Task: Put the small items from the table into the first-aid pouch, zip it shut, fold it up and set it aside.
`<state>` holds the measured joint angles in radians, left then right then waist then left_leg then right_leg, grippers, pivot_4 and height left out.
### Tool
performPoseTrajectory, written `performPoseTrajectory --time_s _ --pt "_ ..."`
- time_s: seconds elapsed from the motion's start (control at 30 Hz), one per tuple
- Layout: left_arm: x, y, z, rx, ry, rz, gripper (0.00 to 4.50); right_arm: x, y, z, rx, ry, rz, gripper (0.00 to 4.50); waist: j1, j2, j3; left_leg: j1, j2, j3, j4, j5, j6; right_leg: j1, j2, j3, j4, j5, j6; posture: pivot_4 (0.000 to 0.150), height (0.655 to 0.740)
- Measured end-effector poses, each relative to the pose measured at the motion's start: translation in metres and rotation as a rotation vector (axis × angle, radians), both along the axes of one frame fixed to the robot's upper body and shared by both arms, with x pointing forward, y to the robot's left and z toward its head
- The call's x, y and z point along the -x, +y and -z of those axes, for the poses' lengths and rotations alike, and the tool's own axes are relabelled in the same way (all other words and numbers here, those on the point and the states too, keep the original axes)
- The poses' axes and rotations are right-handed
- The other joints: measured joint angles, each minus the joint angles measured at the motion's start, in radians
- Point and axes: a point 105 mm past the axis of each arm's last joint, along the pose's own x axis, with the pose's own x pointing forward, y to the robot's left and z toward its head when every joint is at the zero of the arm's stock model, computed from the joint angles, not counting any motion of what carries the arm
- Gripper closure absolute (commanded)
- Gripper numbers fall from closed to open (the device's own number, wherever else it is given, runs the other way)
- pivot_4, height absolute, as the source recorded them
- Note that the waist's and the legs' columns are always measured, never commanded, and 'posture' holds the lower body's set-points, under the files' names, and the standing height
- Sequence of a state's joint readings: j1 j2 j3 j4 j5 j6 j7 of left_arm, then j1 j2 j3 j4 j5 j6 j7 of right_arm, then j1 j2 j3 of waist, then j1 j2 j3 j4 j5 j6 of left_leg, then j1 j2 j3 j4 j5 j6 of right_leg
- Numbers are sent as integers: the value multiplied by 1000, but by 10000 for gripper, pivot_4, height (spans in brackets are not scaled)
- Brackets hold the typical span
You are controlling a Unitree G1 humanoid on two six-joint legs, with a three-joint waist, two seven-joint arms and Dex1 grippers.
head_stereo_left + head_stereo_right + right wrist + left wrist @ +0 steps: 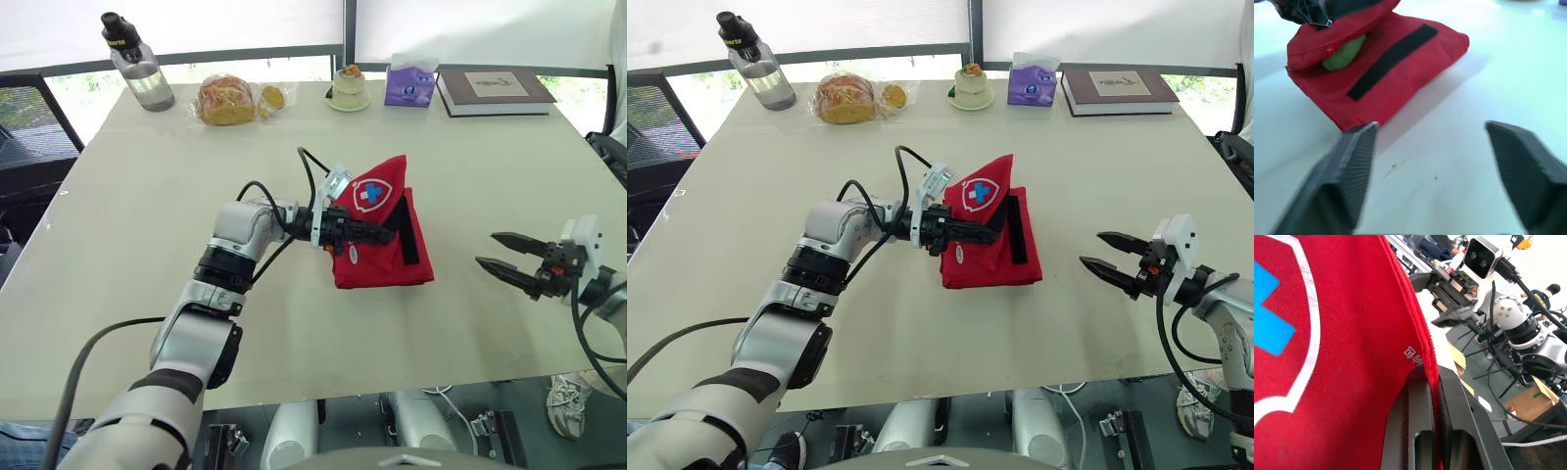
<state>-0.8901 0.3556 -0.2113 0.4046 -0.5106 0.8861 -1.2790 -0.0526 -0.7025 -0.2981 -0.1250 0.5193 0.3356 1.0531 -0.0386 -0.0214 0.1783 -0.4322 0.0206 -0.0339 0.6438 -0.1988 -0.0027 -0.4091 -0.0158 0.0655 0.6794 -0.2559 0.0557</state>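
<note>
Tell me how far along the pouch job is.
Done: a green item sits inside the pouch. In hand: the left gripper pinches the flap, lifted; the right gripper hangs open, apart. Left: finishing the fold, setting it aside. Zip state unclear.

Pouch: red. Badge: white outline, blue cross. Strip: black. Item in pouch: green, perhaps plain, blurred. Table: cream. Tissue pack, top: purple. Bottle, upper left: clear, black cap.
</note>
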Motion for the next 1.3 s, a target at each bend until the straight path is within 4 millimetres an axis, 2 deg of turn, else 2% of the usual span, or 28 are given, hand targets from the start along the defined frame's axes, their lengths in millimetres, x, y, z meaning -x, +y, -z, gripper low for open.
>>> performPoseTrajectory --time_s 0.1,0.23,0.33,0.37,0.67,1.03,1.07,1.13,1.2,1.3 --pt "1 -4 1 -3 -6 7 33304 2 2 -2 6 -13 4 0 1 0 0 0 0 0 0 0 0 0 0 0 0 0 0 1500 7400" --pt "3 -6 8 -23 -1 18 12904 3 2 -2 1 -21 6 0 1 0 0 0 0 0 0 0 0 0 0 0 0 0 0 1500 7400" --pt "4 -6 9 -23 -2 24 2268 3 0 -1 -1 -24 7 0 1 0 0 0 0 0 0 0 0 0 0 0 0 0 0 1500 7400" --pt "5 -7 8 -21 -1 30 879 3 -2 0 -2 -22 11 0 1 0 0 0 0 0 0 0 0 0 0 0 0 0 0 1500 7400" --pt "8 -11 14 -15 5 50 879 2 -12 4 38 7 31 0 3 1 0 0 0 0 0 0 0 0 0 0 0 0 0 1500 7400" --pt "13 -20 16 -34 -44 85 879 6 0 -5 -44 -36 -33 0 5 1 0 0 0 0 1 0 0 1 0 0 0 0 0 1500 7400" --pt "14 -21 17 -41 -54 89 4608 7 3 -6 -64 -45 -43 0 6 1 0 0 0 0 1 0 0 1 0 0 0 0 0 1500 7400" --pt "14 -21 18 -47 -64 92 6809 8 6 -8 -77 -53 -53 0 6 1 0 0 0 0 1 0 0 1 0 0 0 0 0 1500 7400" --pt "14 -22 21 -67 -73 96 12631 8 8 -12 -94 -64 -63 0 6 1 0 0 0 0 1 0 0 1 0 0 0 0 0 1500 7400" --pt "16 -23 24 -77 -72 102 25670 8 9 -13 -96 -70 -63 0 5 1 0 0 0 0 1 0 0 1 0 0 0 0 0 1500 7400"
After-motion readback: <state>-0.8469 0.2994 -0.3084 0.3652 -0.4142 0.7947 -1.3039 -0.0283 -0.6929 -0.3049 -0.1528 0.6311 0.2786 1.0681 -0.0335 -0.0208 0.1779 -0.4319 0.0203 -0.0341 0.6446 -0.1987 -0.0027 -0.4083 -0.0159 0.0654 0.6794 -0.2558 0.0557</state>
